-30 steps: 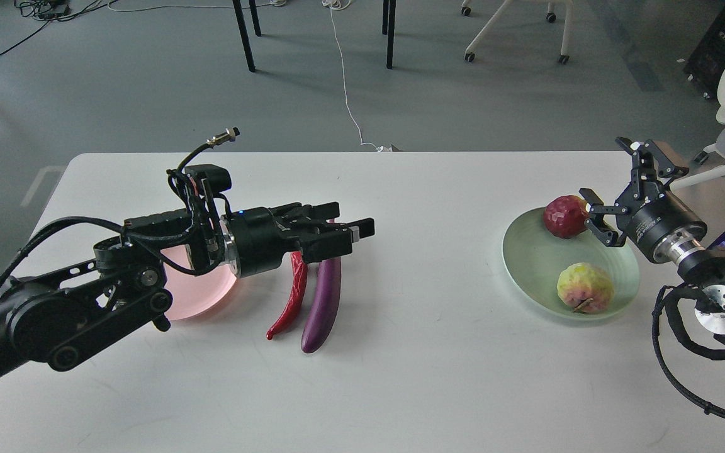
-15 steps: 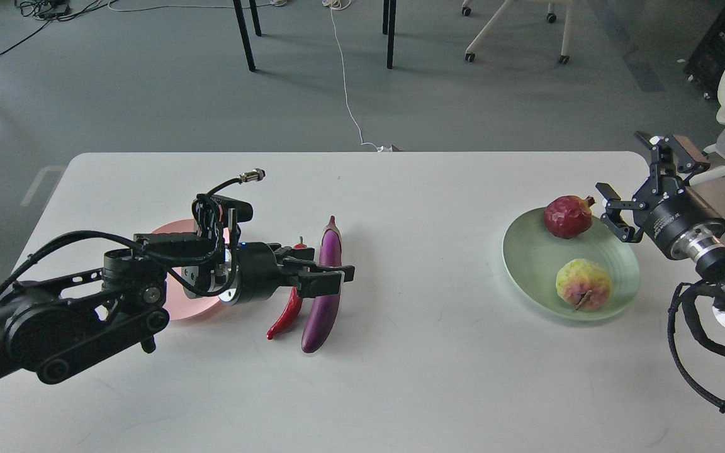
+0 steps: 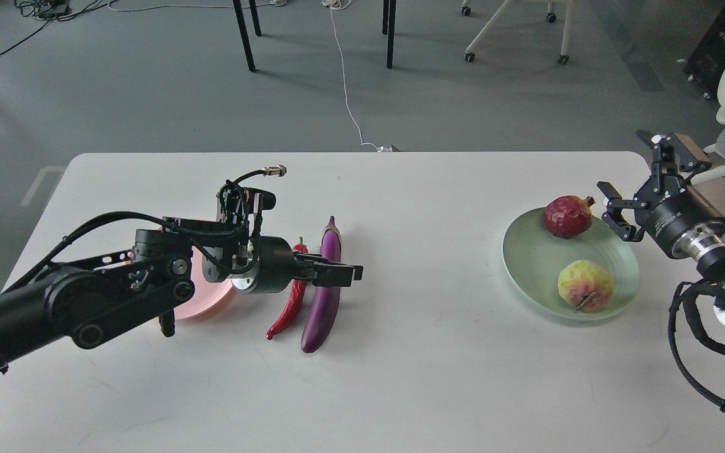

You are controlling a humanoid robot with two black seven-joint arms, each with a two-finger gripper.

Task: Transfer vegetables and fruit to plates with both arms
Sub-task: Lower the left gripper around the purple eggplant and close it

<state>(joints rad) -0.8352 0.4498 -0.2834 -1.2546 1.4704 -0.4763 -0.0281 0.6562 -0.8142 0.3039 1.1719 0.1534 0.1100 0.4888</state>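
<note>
**Left gripper lowered across the vegetables; fruit already plated**

Since the earlier frames the left arm has dropped lower over the vegetables and slid toward the far edge, while the right arm has drawn back from the dark red fruit toward the right edge.

Head view. The left gripper [image 3: 343,275] reaches in from the left edge and lies low across the red chili pepper [image 3: 292,302] and the purple eggplant [image 3: 323,296]. Whether its fingers are spread or pressed together cannot be told, since they appear side-on as one dark bar. Both vegetables lie side by side near the table's middle, long axes running from the near edge toward the far edge, roughly square to the gripper's reach. The pink plate [image 3: 202,302] sits just left of them, largely hidden behind the arm. The left arm is clearly the nearer one, so the coming grasp probably falls to it.

Toward the right edge, the mint green plate [image 3: 529,251] holds the dark red fruit [image 3: 567,217] and the yellow-green fruit [image 3: 584,286]. The right gripper [image 3: 630,201] hangs just beside the red fruit, fingers spread and holding nothing.
</note>
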